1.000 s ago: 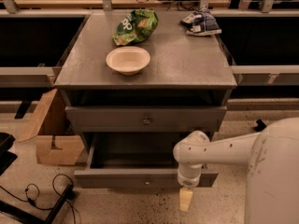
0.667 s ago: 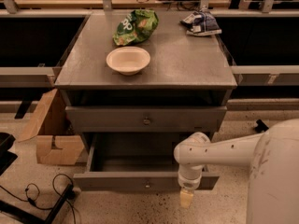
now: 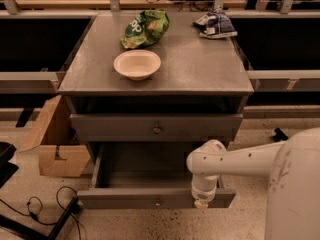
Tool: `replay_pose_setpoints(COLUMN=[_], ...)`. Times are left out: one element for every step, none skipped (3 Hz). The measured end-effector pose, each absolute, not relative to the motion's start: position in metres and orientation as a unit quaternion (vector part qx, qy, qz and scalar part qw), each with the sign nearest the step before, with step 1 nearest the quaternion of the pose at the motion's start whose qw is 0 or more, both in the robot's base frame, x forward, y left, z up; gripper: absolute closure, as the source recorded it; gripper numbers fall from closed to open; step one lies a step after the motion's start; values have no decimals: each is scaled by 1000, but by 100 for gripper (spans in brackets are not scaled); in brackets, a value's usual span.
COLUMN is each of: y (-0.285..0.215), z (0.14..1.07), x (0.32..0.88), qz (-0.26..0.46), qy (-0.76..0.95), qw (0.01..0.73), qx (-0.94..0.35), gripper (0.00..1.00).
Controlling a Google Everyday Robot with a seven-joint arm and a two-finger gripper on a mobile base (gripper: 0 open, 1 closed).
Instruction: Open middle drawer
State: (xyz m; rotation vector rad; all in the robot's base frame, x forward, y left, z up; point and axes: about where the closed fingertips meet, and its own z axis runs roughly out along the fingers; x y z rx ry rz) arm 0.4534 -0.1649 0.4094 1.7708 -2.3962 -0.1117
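Middle drawer [image 3: 150,181] is pulled well out. The gripper [image 3: 201,203] hangs over its front edge, right of the knob [image 3: 158,202]. Can't tell if the claw's open or closed.

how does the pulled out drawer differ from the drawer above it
The middle drawer is pulled out, its plain grey inside showing; the upper drawer looks shut. The middle drawer's front lies nearer the camera, with the gripper hanging at its right end; the upper drawer has nothing at it. Both have flat grey fronts with one small round knob at centre.
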Motion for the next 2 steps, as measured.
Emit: replay_pose_setpoints(y=[-165, -165], z=[413, 413], x=[452, 454], qz=[-40, -40], qy=[-804, -804], qw=[83, 83], qx=[587, 587], gripper=[100, 100])
